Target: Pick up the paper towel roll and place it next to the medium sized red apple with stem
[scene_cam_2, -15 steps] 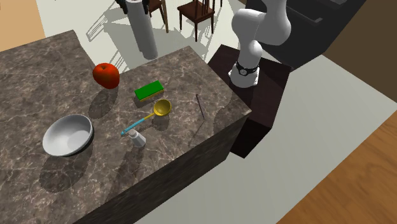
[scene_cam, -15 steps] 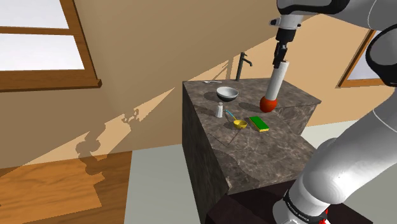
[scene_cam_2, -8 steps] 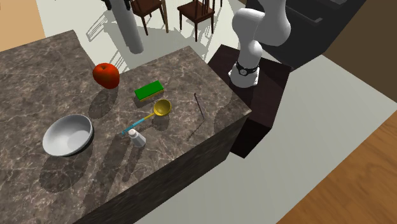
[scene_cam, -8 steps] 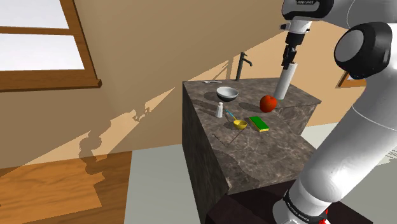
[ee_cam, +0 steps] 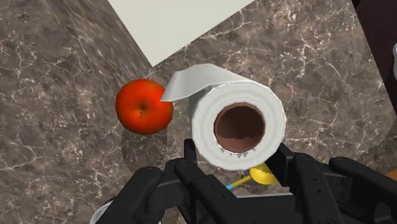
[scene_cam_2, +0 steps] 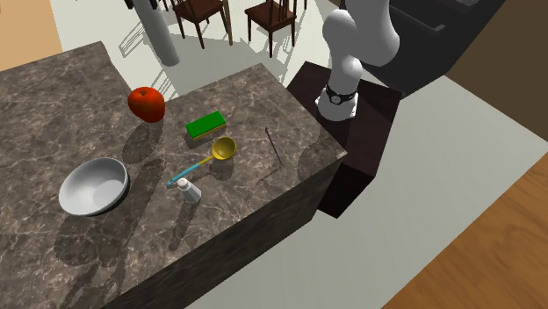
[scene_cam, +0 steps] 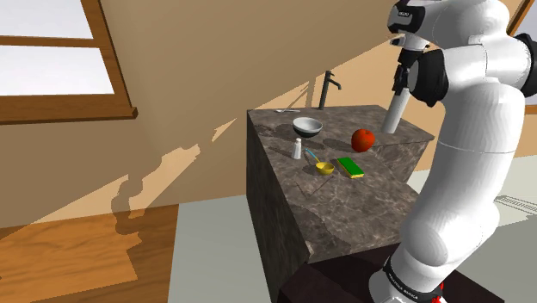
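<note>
Clamps the black pincer [ee_cam: 238, 156] on the white paper towel roll [ee_cam: 238, 124], one finger on each side near the top end, brown core facing the wrist camera. Holds it upright, with a loose flap of sheet peeling off the side toward the red apple [scene_cam_2: 147, 104]. In the shoulder view, is held at about 1 o'clock of the apple and near it, by the far corner of the dark marbled worktop [scene_cam_2: 53, 105]. In the second exterior view, is held in the air at 12 o'clock of the apple, its lower end seen against the floor beyond the worktop's far edge. From the wrist camera, hangs with its lower end just beside the apple and a soft shadow on the stone below; it is clear of the surface. Elsewhere on the worktop, by the second exterior view: a green sponge [scene_cam_2: 205, 126] at 4 o'clock of the apple, a yellow scoop [scene_cam_2: 223, 148] with a blue handle at 5 o'clock of the sponge, a grey bowl [scene_cam_2: 94, 185] at 7 o'clock of the apple, a small white shaker [scene_cam_2: 189, 190] at 3 o'clock of the bowl and just beside the scoop's handle, a thin dark stick [scene_cam_2: 275, 145] at 3 o'clock of the scoop. Beyond the worktop's far edge, brown chairs [scene_cam_2: 263, 17] on a pale floor.
</note>
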Robot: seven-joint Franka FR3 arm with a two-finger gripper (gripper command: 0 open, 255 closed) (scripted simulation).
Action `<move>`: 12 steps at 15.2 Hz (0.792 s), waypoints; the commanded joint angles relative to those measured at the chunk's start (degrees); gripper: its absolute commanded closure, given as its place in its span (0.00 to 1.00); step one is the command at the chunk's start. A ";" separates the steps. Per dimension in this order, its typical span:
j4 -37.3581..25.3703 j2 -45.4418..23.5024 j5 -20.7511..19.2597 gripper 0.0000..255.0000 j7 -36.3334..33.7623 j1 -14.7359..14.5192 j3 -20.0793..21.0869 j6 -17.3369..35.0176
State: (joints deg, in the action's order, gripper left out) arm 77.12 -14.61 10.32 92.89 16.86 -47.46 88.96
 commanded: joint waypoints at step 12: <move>11.03 1.21 -0.79 1.00 0.23 -1.64 0.19 10.07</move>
State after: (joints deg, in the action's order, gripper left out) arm 87.00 -13.62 9.68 93.30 15.53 -47.33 98.00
